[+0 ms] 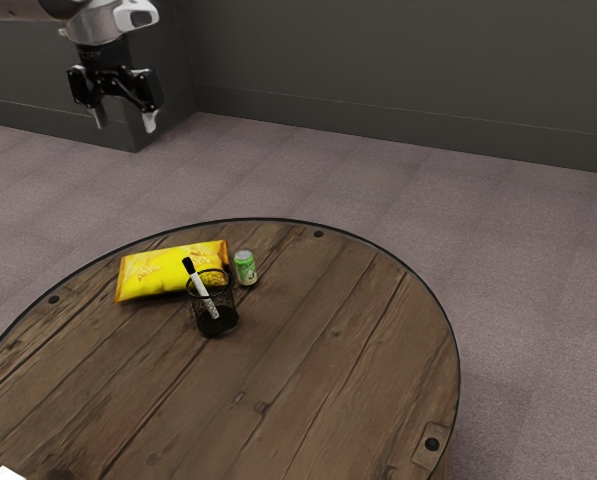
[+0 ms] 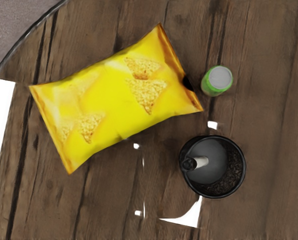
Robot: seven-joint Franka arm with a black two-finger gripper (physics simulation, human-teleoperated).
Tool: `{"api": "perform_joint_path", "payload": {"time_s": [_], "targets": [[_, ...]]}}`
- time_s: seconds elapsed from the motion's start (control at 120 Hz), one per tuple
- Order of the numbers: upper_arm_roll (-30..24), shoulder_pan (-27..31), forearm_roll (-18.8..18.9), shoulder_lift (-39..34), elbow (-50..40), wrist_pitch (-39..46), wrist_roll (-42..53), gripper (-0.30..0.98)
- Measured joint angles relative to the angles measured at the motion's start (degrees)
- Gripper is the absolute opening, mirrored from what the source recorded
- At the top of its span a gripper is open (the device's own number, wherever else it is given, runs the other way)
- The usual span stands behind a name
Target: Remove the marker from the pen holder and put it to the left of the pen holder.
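The jaws stand parted, gripping nothing, well apart from the surface [image 1: 308, 350], while the marker [image 1: 201, 287] leans inside the pen holder [image 1: 228, 321], its dark end above the rim. Coming down off-centre could knock that rim and tip the pen holder, a pull across the marker's slant could drag both along, and a loose release might let the marker roll. I count one marker, one pen holder, one yellow bag [image 1: 163, 270] and one green can [image 1: 245, 268].
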Motion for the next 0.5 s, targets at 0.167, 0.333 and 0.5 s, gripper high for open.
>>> {"api": "perform_joint_path", "payload": {"time_s": [0.167, 0.333, 0.5], "targets": [[0.61, 0.02, -0.58, 0.3, 0.41, -1.12, 0.3, 0.67], [0.02, -0.09, -3.25, 7.52, 0.5, 2.9, -0.4, 0.67], [-0.8, 4.42, -15.4, 20.12, 0.43, 6.98, -1.06, 0.67]]}}
